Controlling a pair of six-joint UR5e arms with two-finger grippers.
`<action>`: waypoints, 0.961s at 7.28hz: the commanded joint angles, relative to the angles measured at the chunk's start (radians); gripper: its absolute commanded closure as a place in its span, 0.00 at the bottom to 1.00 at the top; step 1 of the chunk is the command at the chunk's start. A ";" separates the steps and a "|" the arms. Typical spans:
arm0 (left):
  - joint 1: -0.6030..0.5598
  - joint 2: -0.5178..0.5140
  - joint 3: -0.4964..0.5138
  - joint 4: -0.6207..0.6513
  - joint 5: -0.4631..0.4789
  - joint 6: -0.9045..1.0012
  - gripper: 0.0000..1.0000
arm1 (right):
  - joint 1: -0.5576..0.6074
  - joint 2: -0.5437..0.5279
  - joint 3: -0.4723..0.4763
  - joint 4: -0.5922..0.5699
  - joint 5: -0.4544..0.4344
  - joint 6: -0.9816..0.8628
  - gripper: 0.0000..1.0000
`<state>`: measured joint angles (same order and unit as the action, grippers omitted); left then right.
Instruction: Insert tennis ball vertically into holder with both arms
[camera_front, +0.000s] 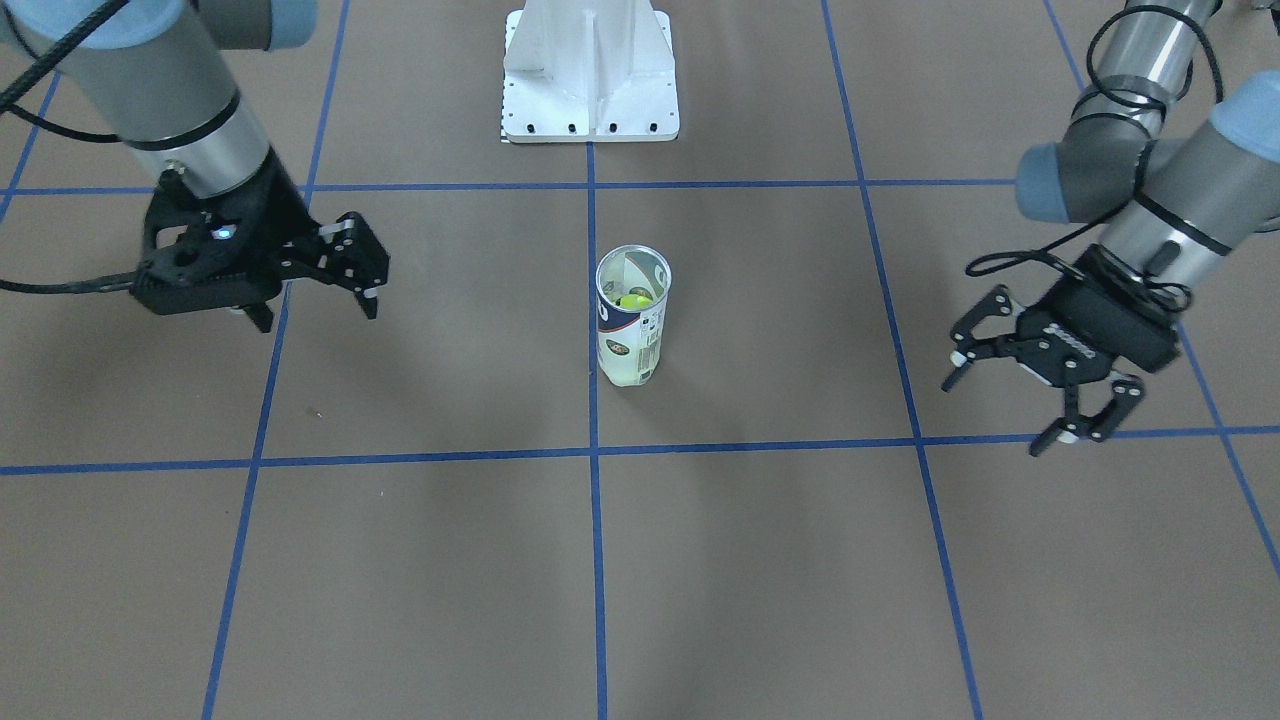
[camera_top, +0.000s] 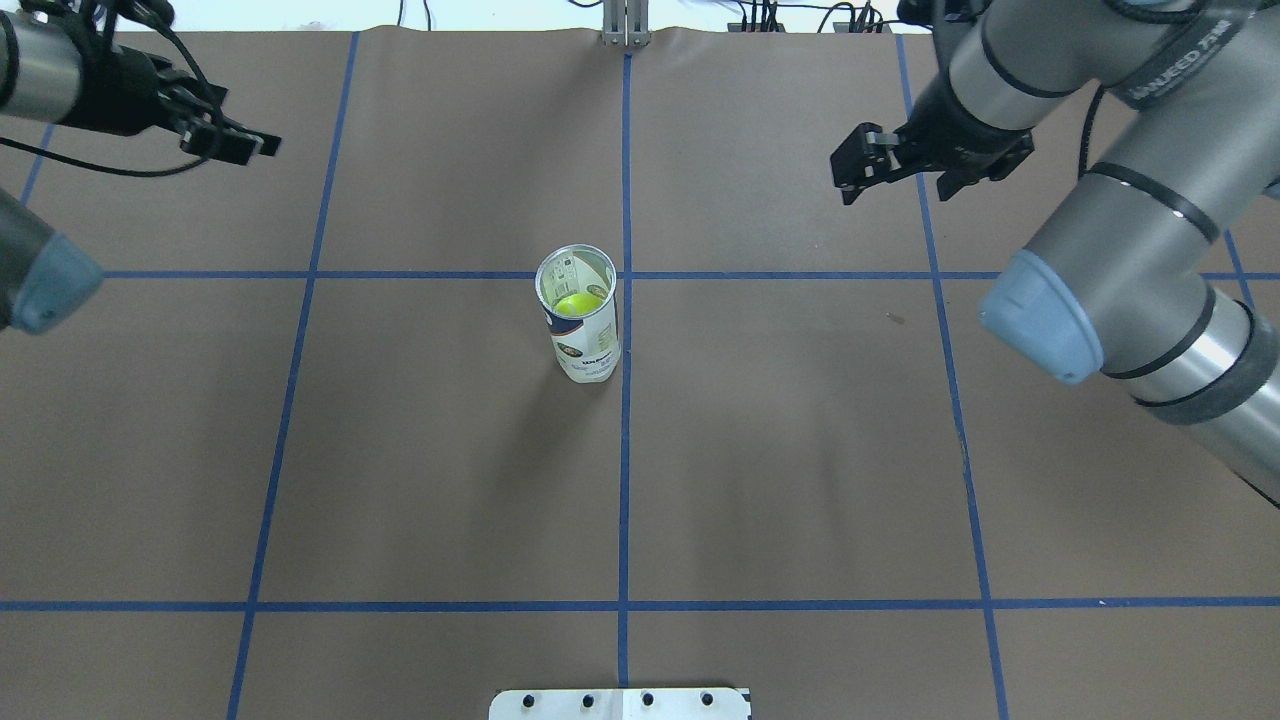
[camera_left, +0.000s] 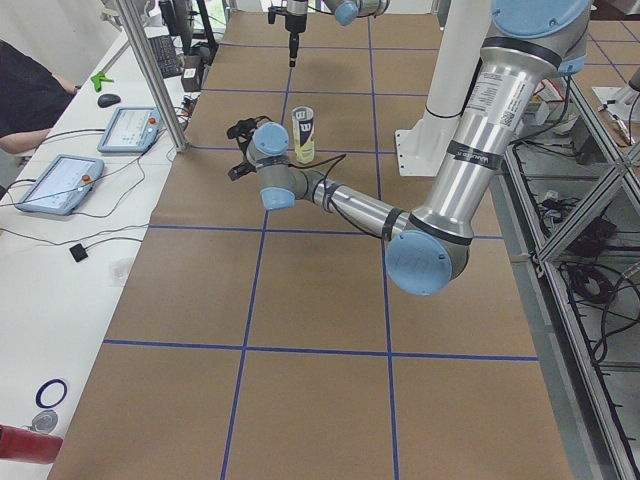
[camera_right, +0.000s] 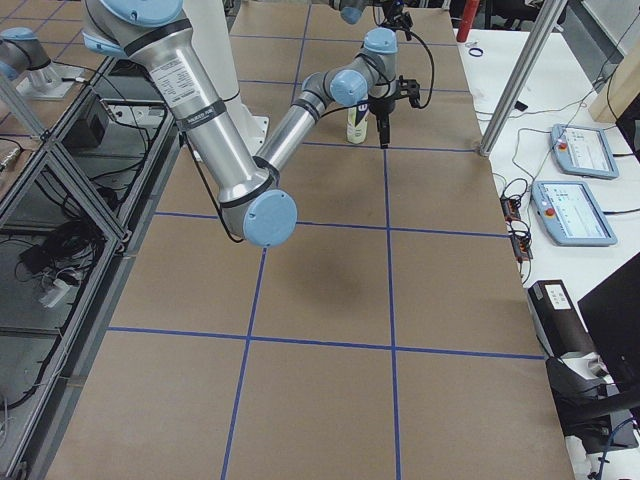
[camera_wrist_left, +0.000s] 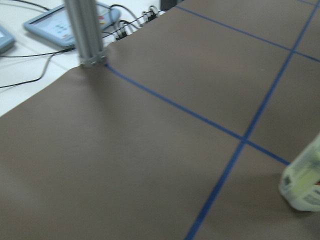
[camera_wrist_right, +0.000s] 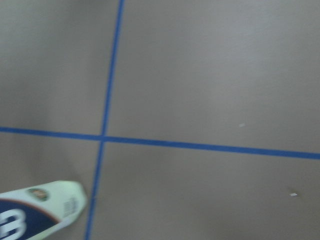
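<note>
Clear holder (camera_front: 632, 325) upright (mouth up).

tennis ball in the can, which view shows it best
The overhead exterior view: it looks down the open can onto the green ball. The front-facing view catches a smaller patch through the mouth. The side views and blurred wrist views show just the can's outside.

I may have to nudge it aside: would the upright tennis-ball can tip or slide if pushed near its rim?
Probably tips: the holder stands tall and narrow on a small base. It likely feels light: thin clear plastic, a ball visible inside. Once down, its round wall would probably roll on the flat table.
</note>
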<state>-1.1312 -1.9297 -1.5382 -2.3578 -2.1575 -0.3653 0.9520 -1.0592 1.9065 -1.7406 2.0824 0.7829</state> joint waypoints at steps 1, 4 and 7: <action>-0.091 -0.014 0.000 0.323 0.007 0.061 0.01 | 0.168 -0.129 -0.026 0.000 0.028 -0.199 0.01; -0.125 -0.005 0.076 0.486 0.056 0.152 0.00 | 0.391 -0.214 -0.180 0.000 0.139 -0.552 0.01; -0.302 0.072 0.090 0.534 0.055 0.536 0.00 | 0.597 -0.216 -0.436 0.003 0.264 -0.894 0.01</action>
<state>-1.3346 -1.8732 -1.4616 -1.8601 -2.0975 -0.0565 1.4680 -1.2719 1.5770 -1.7395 2.2885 0.0329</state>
